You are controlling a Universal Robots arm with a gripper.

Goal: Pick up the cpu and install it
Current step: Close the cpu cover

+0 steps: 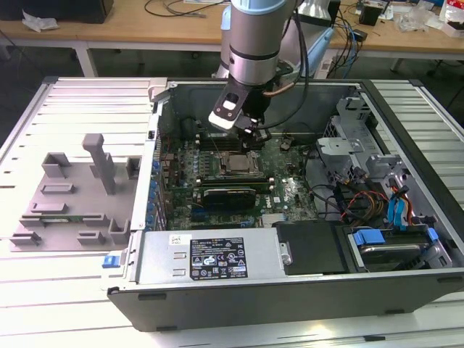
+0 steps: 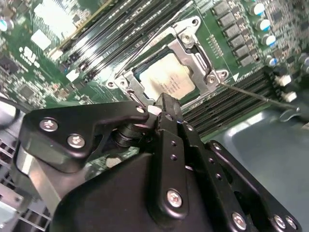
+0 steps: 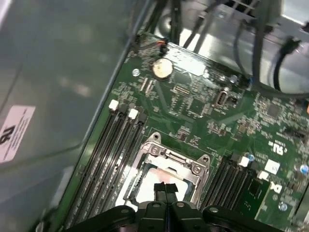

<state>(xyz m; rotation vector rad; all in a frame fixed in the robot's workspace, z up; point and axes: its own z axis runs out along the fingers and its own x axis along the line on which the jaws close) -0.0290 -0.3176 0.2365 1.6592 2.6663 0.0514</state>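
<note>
The cpu (image 1: 236, 164) lies flat in the socket on the green motherboard inside the open computer case. In both wrist views its silvery top (image 2: 170, 79) (image 3: 147, 181) sits inside the metal socket frame (image 2: 192, 33) (image 3: 170, 155). My gripper (image 1: 251, 139) hangs straight above the socket on the grey arm. Its two black fingertips (image 3: 165, 190) are pressed together with nothing between them, just over one edge of the cpu. I cannot tell whether the tips (image 2: 164, 103) touch the chip. The thin socket lever (image 2: 256, 95) stands off to one side.
Memory slots (image 3: 104, 159) flank the socket on both sides. A dark expansion card (image 1: 229, 194) lies nearer the case front, beside the power supply (image 1: 210, 257). Cables and drive bays (image 1: 377, 210) fill the exterior view's right. A grey fixture (image 1: 72, 190) stands outside the case.
</note>
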